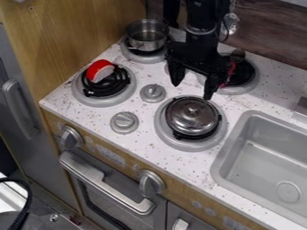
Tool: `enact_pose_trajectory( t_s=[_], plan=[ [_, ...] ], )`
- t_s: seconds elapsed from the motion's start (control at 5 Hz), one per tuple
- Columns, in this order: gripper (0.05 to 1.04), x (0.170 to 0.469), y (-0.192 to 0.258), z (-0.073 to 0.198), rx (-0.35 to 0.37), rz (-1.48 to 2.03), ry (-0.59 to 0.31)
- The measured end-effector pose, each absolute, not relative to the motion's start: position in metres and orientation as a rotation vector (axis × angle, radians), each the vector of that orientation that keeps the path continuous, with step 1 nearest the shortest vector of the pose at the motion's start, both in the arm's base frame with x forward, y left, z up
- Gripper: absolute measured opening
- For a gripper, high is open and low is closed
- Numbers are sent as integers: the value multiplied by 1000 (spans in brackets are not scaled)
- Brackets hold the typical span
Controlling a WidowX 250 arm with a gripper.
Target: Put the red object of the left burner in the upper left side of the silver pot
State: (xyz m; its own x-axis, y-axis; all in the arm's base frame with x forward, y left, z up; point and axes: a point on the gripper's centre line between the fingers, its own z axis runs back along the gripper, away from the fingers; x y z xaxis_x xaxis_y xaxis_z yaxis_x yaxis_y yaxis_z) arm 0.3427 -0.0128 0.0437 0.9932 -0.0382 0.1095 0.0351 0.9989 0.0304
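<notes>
Jaws (192, 91) spread wide, holding nothing, hang over the desk (146, 140) — just behind the lidded pan (192, 117). The red object (99, 71), pale on one face, rests at the upper left of the left burner (104, 102); the silver pot (146, 37) stands upright and open — on the burner behind.

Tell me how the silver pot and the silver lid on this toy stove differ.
The silver pot is an uncovered, hollow vessel with upright walls, while the silver lid is a low dome with a knob in its middle. The pot sits on the back left burner; the lid lies on the front right burner. Both are round, shiny and metallic-looking.
</notes>
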Motion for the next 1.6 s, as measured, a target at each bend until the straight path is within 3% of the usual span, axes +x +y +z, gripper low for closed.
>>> enact_pose_trajectory(
  t_s=[0.4,1.0,1.4,1.6],
  plan=[
    [999,347,10,33,18,5,-96],
    [999,376,144,36,72,202,-141],
    [999,363,199,17,77,176,-136],
    [999,371,216,5,107,153,-149]
  ],
)
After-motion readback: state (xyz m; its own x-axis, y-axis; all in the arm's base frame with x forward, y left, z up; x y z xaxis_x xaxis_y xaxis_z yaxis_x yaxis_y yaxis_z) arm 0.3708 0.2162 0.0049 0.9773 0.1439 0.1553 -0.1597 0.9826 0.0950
